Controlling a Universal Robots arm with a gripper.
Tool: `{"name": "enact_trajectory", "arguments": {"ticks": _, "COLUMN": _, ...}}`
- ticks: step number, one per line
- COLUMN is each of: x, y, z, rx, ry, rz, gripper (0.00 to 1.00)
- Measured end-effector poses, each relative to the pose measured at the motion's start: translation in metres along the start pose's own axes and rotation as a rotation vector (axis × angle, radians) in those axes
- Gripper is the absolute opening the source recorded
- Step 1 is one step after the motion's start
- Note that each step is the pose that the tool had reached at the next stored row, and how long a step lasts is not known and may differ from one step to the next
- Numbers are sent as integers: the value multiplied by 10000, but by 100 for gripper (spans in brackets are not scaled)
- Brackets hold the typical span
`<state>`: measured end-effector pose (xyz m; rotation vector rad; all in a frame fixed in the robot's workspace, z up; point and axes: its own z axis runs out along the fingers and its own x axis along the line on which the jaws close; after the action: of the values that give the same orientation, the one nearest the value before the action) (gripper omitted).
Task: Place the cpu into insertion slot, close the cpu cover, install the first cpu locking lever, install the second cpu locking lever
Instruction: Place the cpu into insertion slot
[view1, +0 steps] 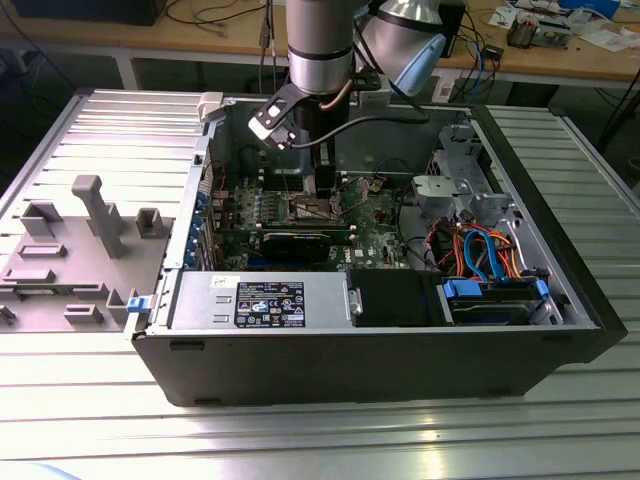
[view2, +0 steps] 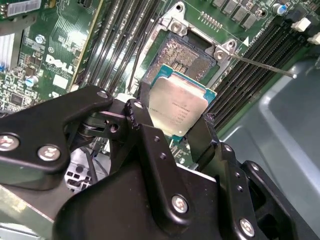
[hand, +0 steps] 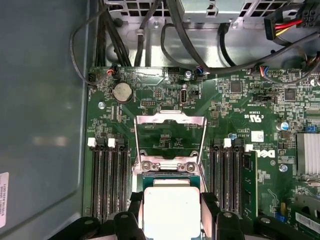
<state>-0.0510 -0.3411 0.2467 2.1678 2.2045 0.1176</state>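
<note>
While it is being held close over the insertion slot (view2: 187, 55), not seated, the cpu (view2: 177, 107) is being clamped on two opposite edges by the gripper (view2: 172, 119), jaws closed to its width. The cpu cover (hand: 170, 119) is being shown swung open beyond, with memory slots (hand: 107, 175) flanking it on the green circuit board (hand: 240, 110).

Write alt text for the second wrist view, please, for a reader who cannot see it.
The black gripper holds the cpu, silver top showing, by two opposite edges close over the open insertion slot, not yet seated. Rows of memory slots flank it on the green circuit board.
</note>
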Motion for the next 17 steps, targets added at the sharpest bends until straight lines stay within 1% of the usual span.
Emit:
{"name": "enact_trajectory", "arguments": {"ticks": 1, "x": 0, "y": -2, "z": 8, "rx": 0, "ry": 0, "rz": 2, "gripper": 54}}
{"name": "enact_trajectory", "arguments": {"ticks": 3, "x": 0, "y": -31, "z": 19, "rx": 1, "ry": 3, "rz": 4, "gripper": 54}}
{"name": "enact_trajectory", "arguments": {"ticks": 4, "x": 0, "y": -49, "z": 37, "rx": 0, "ry": 7, "rz": 4, "gripper": 54}}
{"name": "enact_trajectory", "arguments": {"ticks": 5, "x": 3, "y": -57, "z": 73, "rx": 0, "ry": 8, "rz": 3, "gripper": 54}}
{"name": "enact_trajectory", "arguments": {"ticks": 8, "x": 12, "y": -85, "z": 146, "rx": 0, "ry": 6, "rz": 3, "gripper": 54}}
{"name": "enact_trajectory", "arguments": {"ticks": 10, "x": 16, "y": -93, "z": 177, "rx": 0, "ry": -2, "rz": 2, "gripper": 54}}
{"name": "enact_trajectory", "arguments": {"ticks": 13, "x": 16, "y": -97, "z": 205, "rx": -1, "ry": -8, "rz": 0, "gripper": 54}}
{"name": "enact_trajectory", "arguments": {"ticks": 15, "x": 18, "y": -101, "z": 226, "rx": 1, "ry": -68, "rz": -2, "gripper": 54}}
{"name": "enact_trajectory", "arguments": {"ticks": 17, "x": 20, "y": -102, "z": 250, "rx": 2, "ry": -85, "rz": -7, "gripper": 54}}
